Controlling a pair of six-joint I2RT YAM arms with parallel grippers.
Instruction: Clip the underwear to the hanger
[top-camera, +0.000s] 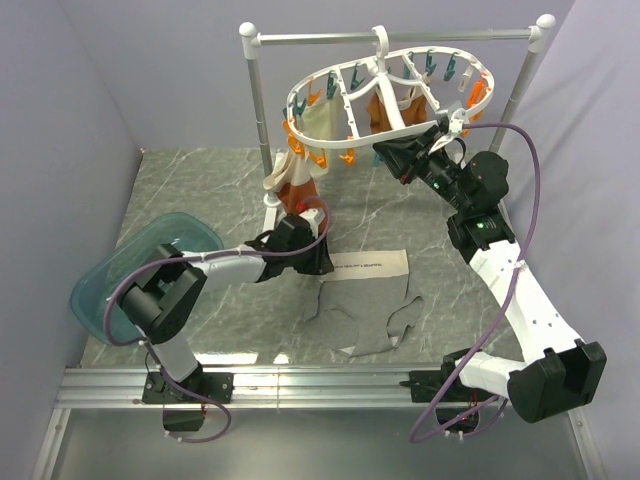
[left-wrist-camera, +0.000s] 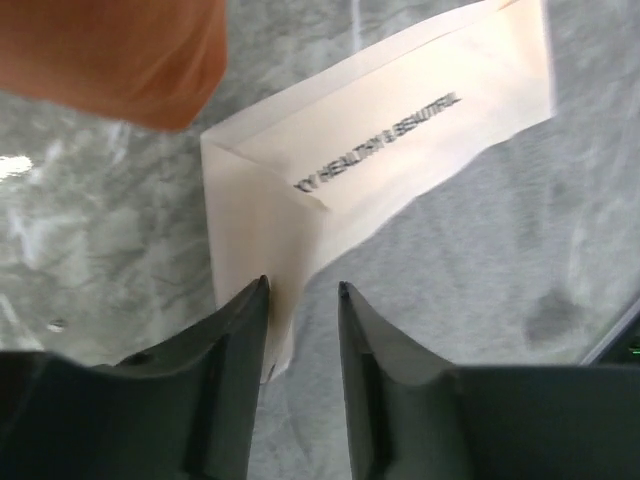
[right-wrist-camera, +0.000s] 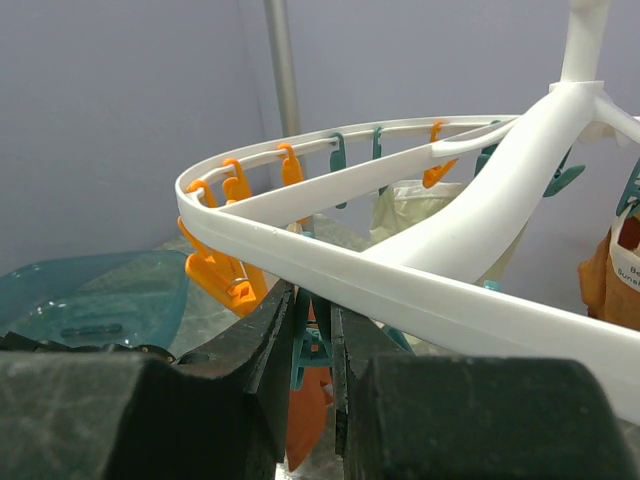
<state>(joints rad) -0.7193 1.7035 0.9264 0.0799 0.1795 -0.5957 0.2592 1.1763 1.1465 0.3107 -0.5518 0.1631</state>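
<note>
The underwear (top-camera: 368, 300) lies flat on the marble table, grey with a cream waistband (left-wrist-camera: 380, 130) that carries printed letters. My left gripper (top-camera: 325, 262) is low at the waistband's left end. In the left wrist view, my left gripper (left-wrist-camera: 302, 288) is open, with the waistband's corner under the gap and the grey cloth below. The hanger (top-camera: 340, 157) hangs from the rail, a white oval ring with orange and teal pegs. My right gripper (top-camera: 387, 155) reaches up under the ring's near rim (right-wrist-camera: 400, 290). It is shut on a teal peg (right-wrist-camera: 312, 340) hanging there.
A silver rail stand (top-camera: 400, 38) with white knobs carries the hanger. Rust-orange garments (top-camera: 300, 180) and a cream one (top-camera: 320, 118) hang from its pegs; one orange piece (left-wrist-camera: 120, 50) sits close above my left gripper. A teal bin (top-camera: 140, 270) stands at the left.
</note>
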